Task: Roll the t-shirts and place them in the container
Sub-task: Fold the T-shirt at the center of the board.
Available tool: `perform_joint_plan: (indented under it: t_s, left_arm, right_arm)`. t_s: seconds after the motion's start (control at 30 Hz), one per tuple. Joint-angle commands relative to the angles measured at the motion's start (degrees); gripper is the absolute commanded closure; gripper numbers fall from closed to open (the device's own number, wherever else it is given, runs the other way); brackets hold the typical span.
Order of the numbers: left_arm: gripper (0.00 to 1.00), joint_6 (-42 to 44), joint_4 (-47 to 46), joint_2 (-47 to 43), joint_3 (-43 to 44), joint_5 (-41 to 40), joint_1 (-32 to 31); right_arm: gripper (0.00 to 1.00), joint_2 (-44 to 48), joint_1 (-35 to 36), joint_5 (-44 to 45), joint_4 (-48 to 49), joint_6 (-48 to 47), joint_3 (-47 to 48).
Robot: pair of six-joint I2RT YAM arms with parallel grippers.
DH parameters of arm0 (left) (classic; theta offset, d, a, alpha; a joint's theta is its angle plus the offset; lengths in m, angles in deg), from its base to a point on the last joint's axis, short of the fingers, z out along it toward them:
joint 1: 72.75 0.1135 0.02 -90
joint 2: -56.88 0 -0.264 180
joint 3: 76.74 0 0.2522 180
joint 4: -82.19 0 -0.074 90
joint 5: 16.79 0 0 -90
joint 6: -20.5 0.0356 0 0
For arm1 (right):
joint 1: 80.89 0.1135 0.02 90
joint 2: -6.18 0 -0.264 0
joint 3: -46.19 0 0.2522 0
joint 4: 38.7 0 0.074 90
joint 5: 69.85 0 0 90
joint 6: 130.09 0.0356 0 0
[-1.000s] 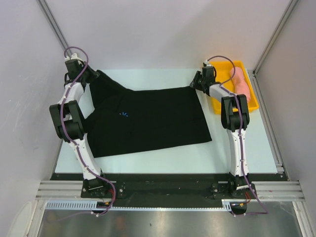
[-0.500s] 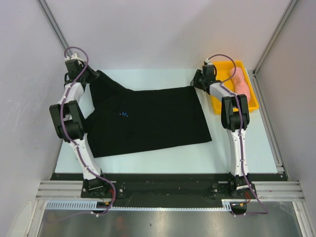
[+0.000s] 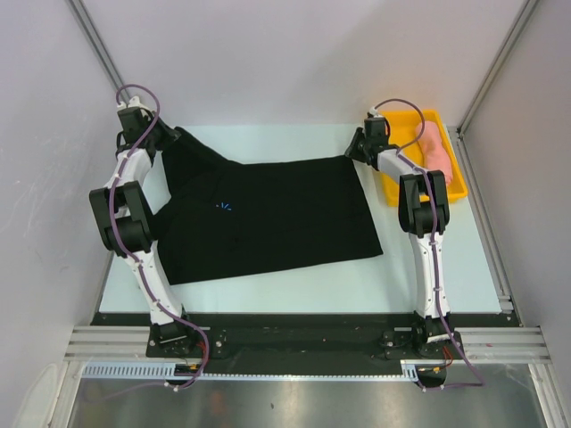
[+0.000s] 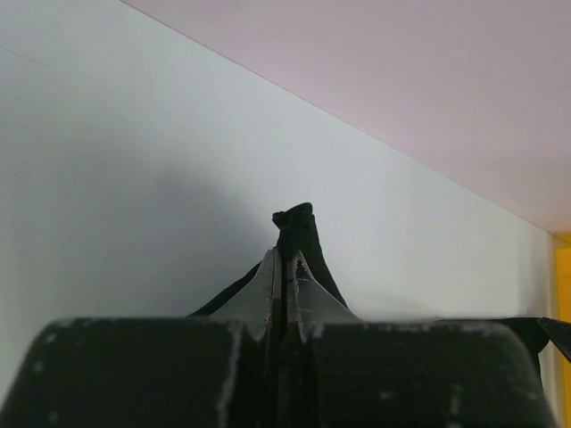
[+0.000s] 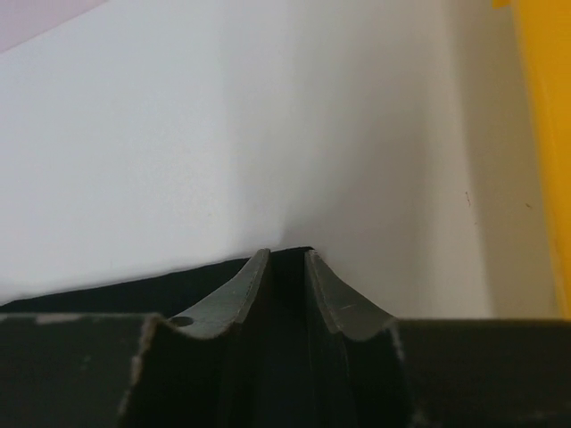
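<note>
The black t-shirt (image 3: 277, 214) lies spread flat on the table, its light-blue chest mark (image 3: 223, 208) facing up. My left gripper (image 3: 174, 134) is at the shirt's far left corner, shut on a raised tuft of black cloth (image 4: 299, 227); in the left wrist view the gripper (image 4: 285, 257) has its jaws pressed together. My right gripper (image 3: 355, 152) is at the shirt's far right corner. In the right wrist view the gripper (image 5: 285, 256) has narrowly spaced jaws with black cloth (image 5: 134, 290) filling the gap. The salmon-pink t-shirt roll (image 3: 435, 147) lies in the tray.
The yellow tray (image 3: 393, 192) stands at the far right of the table, just right of my right gripper; its edge shows in the right wrist view (image 5: 544, 107). The back wall is close behind both grippers. Metal frame rails run along both sides.
Almost nothing has moved. The right wrist has shifted very slightly at the shirt's far right corner; the left arm and the shirt are still.
</note>
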Motion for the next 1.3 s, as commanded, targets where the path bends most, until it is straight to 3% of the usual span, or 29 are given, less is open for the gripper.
perform_joint_plan:
  t_s: [0.0, 0.03, 0.2, 0.6, 1.0, 1.27]
  left_arm:
    - [1.00, -0.24, -0.78, -3.30, 0.56, 1.23, 0.59]
    - [1.00, -0.33, -0.87, -3.56, 0.30, 1.23, 0.51]
    - [1.00, -0.59, -1.13, -5.50, -2.16, 1.41, 0.50]
    - [1.00, -2.79, -2.63, -14.28, -11.39, 0.44, -0.02]
    - [1.00, -6.04, 1.50, -27.46, -23.78, -7.20, -1.25]
    - [1.00, -7.54, 6.07, -41.25, -34.93, -13.97, -1.43]
  right_arm:
    - [0.77, -0.85, 0.18, 0.03, 0.29, -0.06, 4.23]
    - [0.84, -0.93, 0.17, -0.23, 0.11, -0.06, 4.67]
    - [0.99, -0.06, 0.09, -0.68, 0.64, 0.30, 4.58]
    - [1.00, 5.83, -1.76, -0.93, 4.76, 2.23, -2.27]
    - [1.00, 14.00, -2.46, -1.29, 8.55, 3.19, -11.32]
    - [1.00, 24.19, -1.94, 1.43, 7.77, 4.43, -24.40]
